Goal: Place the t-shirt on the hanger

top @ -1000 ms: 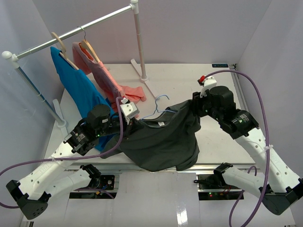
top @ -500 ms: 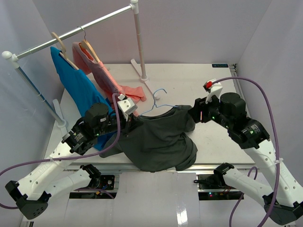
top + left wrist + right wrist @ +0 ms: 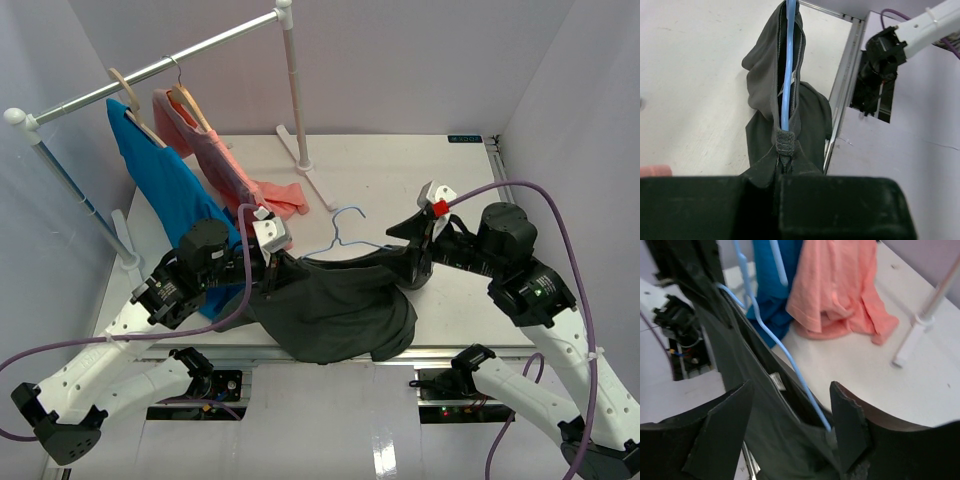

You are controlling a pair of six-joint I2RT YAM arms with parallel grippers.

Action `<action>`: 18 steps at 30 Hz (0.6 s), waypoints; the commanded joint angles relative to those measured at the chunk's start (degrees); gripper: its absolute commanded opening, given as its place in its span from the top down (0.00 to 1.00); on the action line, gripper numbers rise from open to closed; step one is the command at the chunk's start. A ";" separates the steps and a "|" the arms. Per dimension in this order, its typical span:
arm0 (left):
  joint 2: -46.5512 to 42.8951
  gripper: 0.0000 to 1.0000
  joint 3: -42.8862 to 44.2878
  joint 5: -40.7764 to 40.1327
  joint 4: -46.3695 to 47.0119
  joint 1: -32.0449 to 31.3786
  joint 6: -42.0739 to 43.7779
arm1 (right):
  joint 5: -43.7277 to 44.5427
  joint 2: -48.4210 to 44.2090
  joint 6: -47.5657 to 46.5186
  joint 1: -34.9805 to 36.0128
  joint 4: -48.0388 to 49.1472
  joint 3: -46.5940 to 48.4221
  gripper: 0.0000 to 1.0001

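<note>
The dark grey t-shirt (image 3: 330, 305) hangs in a sagging band between the two arms, spilling over the table's near edge. The light-blue wire hanger (image 3: 345, 218) shows its hook above the collar, and its wire (image 3: 786, 75) runs inside the cloth. My left gripper (image 3: 270, 262) is shut on the t-shirt (image 3: 765, 90), pinching a fold at the wire's near end. My right gripper (image 3: 408, 262) is open at the shirt's right shoulder. Its fingers (image 3: 847, 425) stand wide apart, with the t-shirt (image 3: 765, 405) and the hanger wire (image 3: 790, 365) loose between them.
A clothes rail (image 3: 150, 70) crosses the back left on white posts (image 3: 295, 90). A bright blue garment (image 3: 165, 180) and a salmon-pink garment (image 3: 225, 165) hang from it on tan wooden hangers, close behind my left arm. The rack's foot (image 3: 315, 185) lies on the table.
My right gripper has opened at the shirt's right shoulder and moved up and slightly left. The shirt has sagged lower and the hanger hook has shifted slightly right.
</note>
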 commanded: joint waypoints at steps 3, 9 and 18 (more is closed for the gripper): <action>-0.53 1.00 -0.80 9.70 3.64 0.01 0.95 | -16.93 1.79 0.02 0.07 10.52 4.03 0.23; 0.13 1.00 -1.15 12.21 6.42 -0.02 -0.16 | -20.79 4.72 4.83 1.02 17.65 3.27 0.21; 0.92 1.00 -1.75 13.08 8.92 0.06 -2.34 | -17.00 7.49 8.61 8.27 26.54 0.31 0.22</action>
